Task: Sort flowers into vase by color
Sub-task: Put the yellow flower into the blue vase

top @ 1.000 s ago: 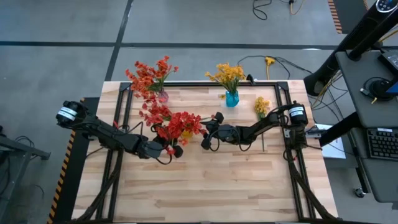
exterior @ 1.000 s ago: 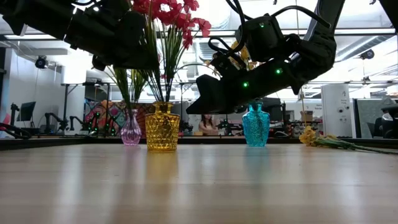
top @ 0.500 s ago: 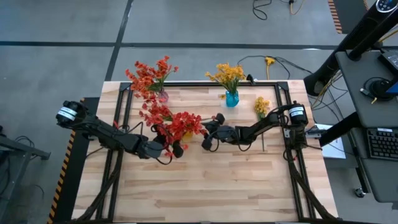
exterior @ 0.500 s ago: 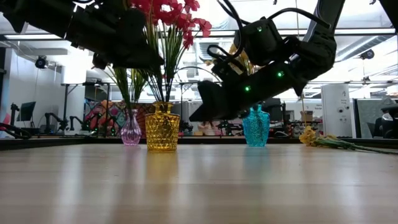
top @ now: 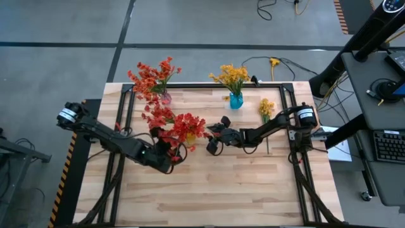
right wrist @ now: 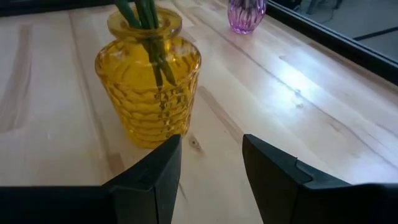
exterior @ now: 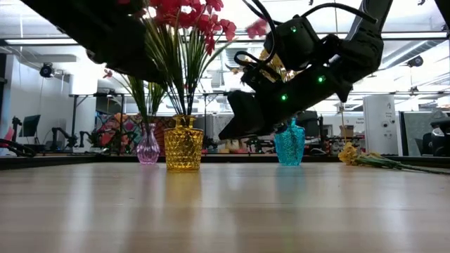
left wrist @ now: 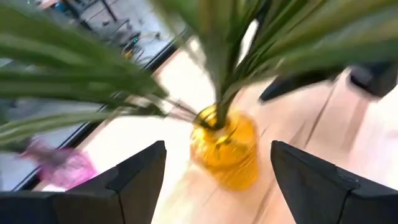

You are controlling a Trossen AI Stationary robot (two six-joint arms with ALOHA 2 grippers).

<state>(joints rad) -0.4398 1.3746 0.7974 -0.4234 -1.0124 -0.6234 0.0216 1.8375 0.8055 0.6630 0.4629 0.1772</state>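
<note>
Three small glass vases stood on the light wooden slatted tabletop [top: 209, 190]: a yellow ribbed glass vase [exterior: 183, 145], a pink glass vase [exterior: 148, 149] and a teal glass vase [exterior: 289, 143].

The red-orange flower sprigs [exterior: 184, 21] stood upright in the yellow vase, stems vertical, blossoms up. A second red-orange bunch [top: 150, 77] stood in the pink vase. Yellow flower sprigs [top: 231, 76] stood upright in the teal vase. One more yellow sprig [top: 266, 109] lay flat near the right edge, long axis roughly front-to-back, blossom toward the far side. Stem count per bunch: blurred, can't tell.

Left end effector [left wrist: 217, 171] sat just beside the yellow vase, fingers spread wide, holding nothing. Right end effector [right wrist: 211, 165] sat on its other side, fingers apart, empty.
</note>
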